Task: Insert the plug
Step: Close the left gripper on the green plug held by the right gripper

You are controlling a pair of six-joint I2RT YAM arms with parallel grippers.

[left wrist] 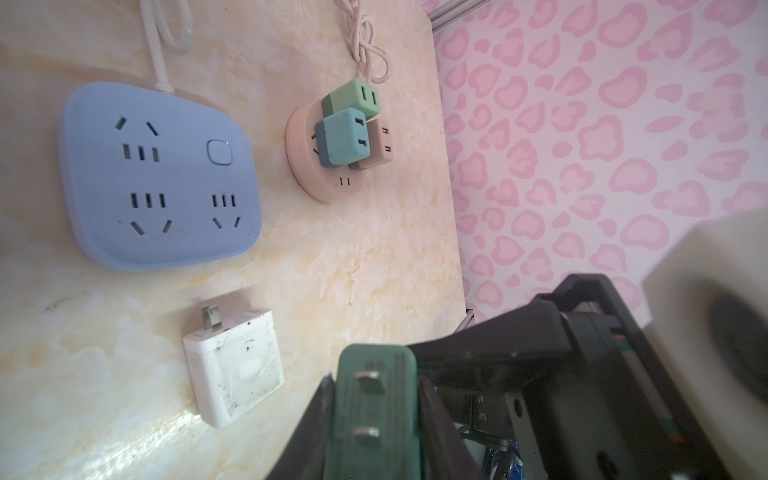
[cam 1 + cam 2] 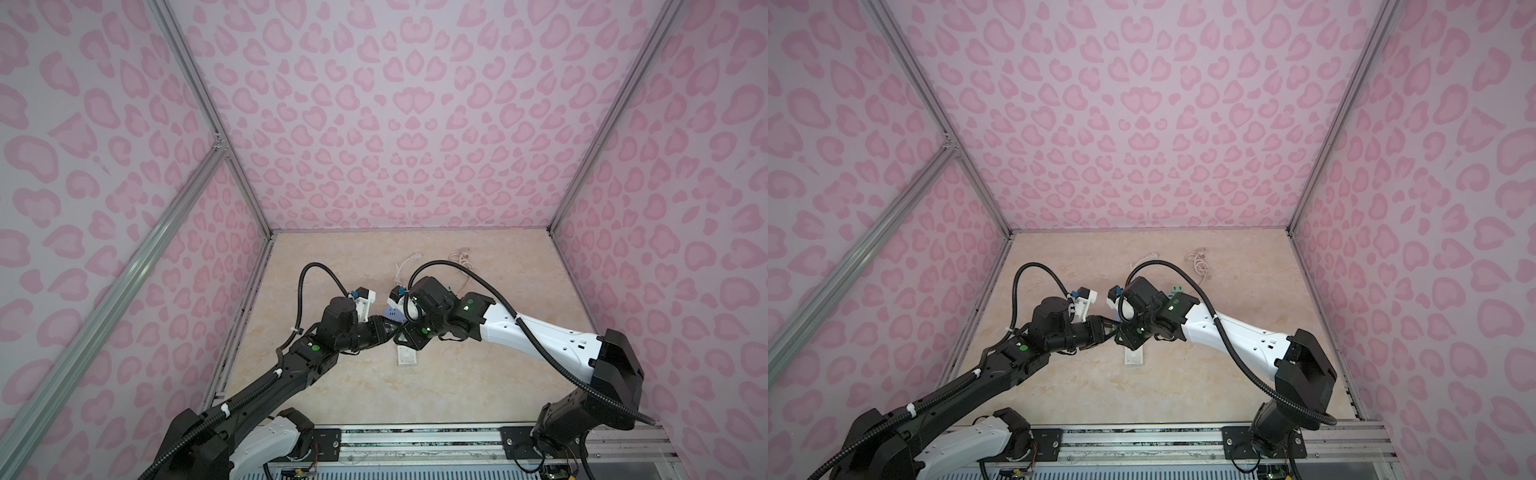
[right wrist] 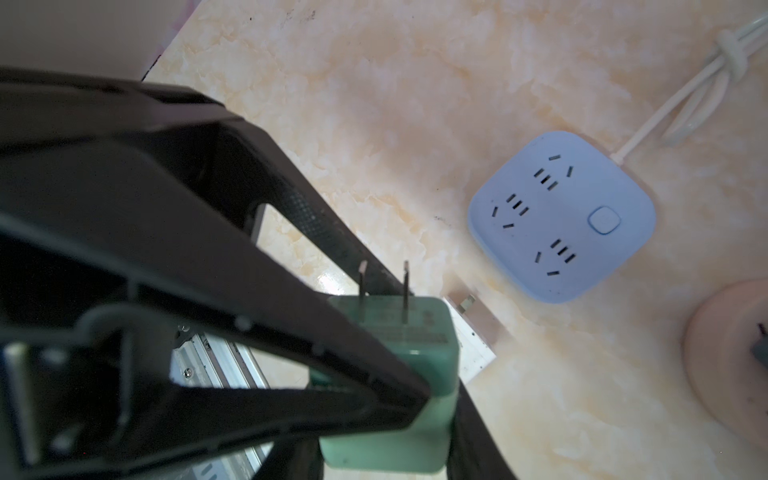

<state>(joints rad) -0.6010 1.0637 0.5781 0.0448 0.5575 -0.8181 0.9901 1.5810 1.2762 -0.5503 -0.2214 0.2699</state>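
Left wrist view: the green plug [image 1: 372,411] runs off the picture's edge, black fingers [image 1: 305,436] cover both its flanks, and the pale block [image 1: 706,324] beside them is too blurred to identify. Right wrist view: an out-of-focus black finger [image 3: 270,299] masks part of the plug, only a corner of the white adapter [image 3: 473,349] shows behind it, and the pink round socket [image 3: 727,365] is cut by the edge. In both top views the wrists hide the plug altogether, and of the blue power strip [image 2: 392,312] only a sliver shows.
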